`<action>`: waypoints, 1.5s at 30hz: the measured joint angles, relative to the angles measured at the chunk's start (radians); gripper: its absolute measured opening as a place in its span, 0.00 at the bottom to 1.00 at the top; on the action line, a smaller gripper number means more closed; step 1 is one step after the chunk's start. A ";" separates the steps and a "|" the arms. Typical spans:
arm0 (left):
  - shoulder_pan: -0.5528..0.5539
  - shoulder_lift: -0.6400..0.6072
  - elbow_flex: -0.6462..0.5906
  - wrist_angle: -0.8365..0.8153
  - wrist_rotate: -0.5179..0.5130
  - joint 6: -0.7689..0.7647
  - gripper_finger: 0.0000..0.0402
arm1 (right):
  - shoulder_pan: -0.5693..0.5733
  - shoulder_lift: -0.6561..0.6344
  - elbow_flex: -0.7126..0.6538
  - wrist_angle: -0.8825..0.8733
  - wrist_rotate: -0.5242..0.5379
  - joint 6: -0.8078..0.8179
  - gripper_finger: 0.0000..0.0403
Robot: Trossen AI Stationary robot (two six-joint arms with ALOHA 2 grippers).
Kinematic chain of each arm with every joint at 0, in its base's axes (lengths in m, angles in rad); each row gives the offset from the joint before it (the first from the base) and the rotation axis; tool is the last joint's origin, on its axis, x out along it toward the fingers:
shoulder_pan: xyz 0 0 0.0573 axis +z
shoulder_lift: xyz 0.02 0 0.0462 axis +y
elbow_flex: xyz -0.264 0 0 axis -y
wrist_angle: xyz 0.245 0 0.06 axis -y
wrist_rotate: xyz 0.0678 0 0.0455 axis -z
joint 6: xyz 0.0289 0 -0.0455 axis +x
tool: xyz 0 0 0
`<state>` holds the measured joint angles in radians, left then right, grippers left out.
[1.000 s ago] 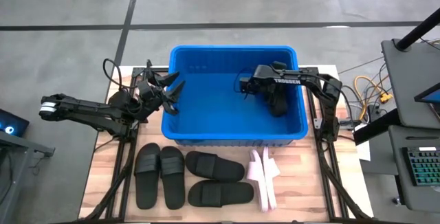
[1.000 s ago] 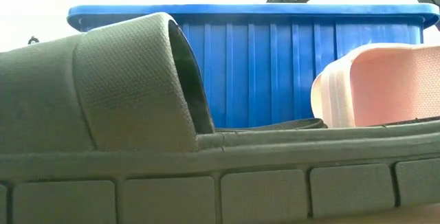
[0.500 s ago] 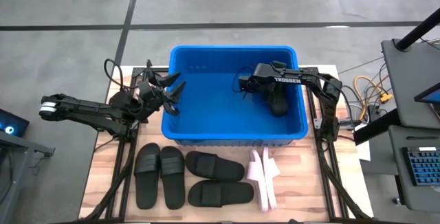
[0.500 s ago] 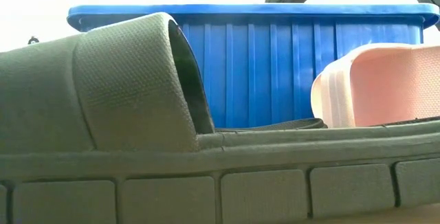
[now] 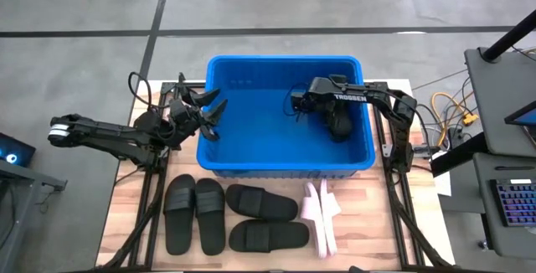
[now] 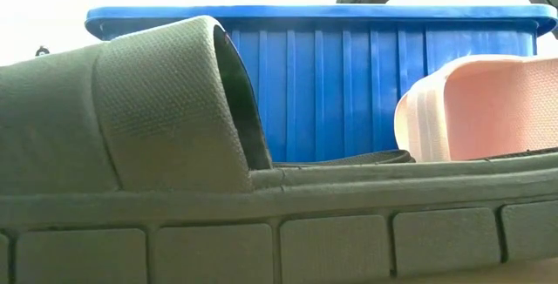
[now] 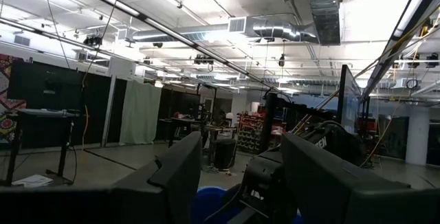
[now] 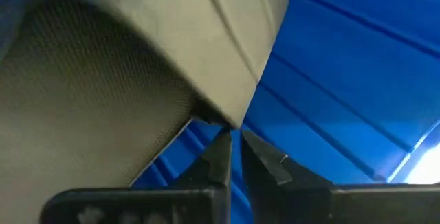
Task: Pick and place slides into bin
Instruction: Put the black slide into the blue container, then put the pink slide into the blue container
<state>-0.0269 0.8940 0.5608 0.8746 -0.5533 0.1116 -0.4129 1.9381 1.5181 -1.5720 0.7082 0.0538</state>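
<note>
Reaching inside the bin [image 5: 219, 166], your right gripper [image 8: 237, 157] has its fingers pressed together, empty, beside a black slide [image 5: 338, 126]; six slides [image 5: 261, 218] wait outside, left gripper [image 5: 207, 114] half-spread there.

The high view looks straight down on the bin [image 5: 285, 114]; the low view, perhaps nearly touching a black slide [image 6: 174, 145], shares it.
</note>
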 joint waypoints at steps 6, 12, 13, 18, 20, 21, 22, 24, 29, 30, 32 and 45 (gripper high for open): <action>0.000 0.000 0.000 0.001 0.000 0.000 0.46 | 0.003 -0.004 0.000 0.001 -0.009 0.163 0.02; 0.000 0.000 0.000 0.002 0.000 0.000 0.46 | 0.008 -0.011 0.000 0.001 -0.038 0.286 0.02; 0.000 0.000 0.000 0.002 0.000 0.000 0.46 | 0.008 -0.015 0.000 0.001 -0.038 0.291 0.02; 0.000 0.000 0.000 0.003 0.000 0.000 0.46 | 0.007 -0.041 0.000 0.001 -0.035 0.306 0.02; 0.000 0.000 0.000 0.003 0.000 0.000 0.46 | 0.004 -0.052 0.000 0.000 -0.033 0.301 0.02; 0.000 0.000 0.000 0.004 0.000 0.000 0.46 | 0.001 -0.055 0.000 0.001 -0.034 0.294 0.02; 0.000 0.000 0.000 0.004 0.000 0.000 0.46 | 0.000 -0.056 0.000 0.001 -0.034 0.288 0.02; 0.000 0.000 0.000 0.003 0.000 0.000 0.46 | 0.000 -0.059 0.000 0.001 -0.034 0.287 0.02; 0.000 0.000 0.000 0.003 0.000 0.000 0.46 | 0.000 -0.072 0.000 0.001 -0.034 0.287 0.06; 0.000 0.000 0.000 0.003 0.000 0.000 0.46 | 0.000 -0.075 0.000 0.001 -0.034 0.287 0.08; 0.000 0.000 0.000 0.003 0.000 0.000 0.46 | 0.000 -0.086 0.000 0.001 -0.034 0.287 0.10; 0.000 0.001 0.000 0.001 0.000 0.000 0.46 | 0.001 -0.256 0.054 0.010 -0.161 0.348 0.32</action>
<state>-0.0265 0.8947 0.5609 0.8753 -0.5537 0.1116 -0.4118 1.6824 1.5725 -1.5623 0.5472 0.4022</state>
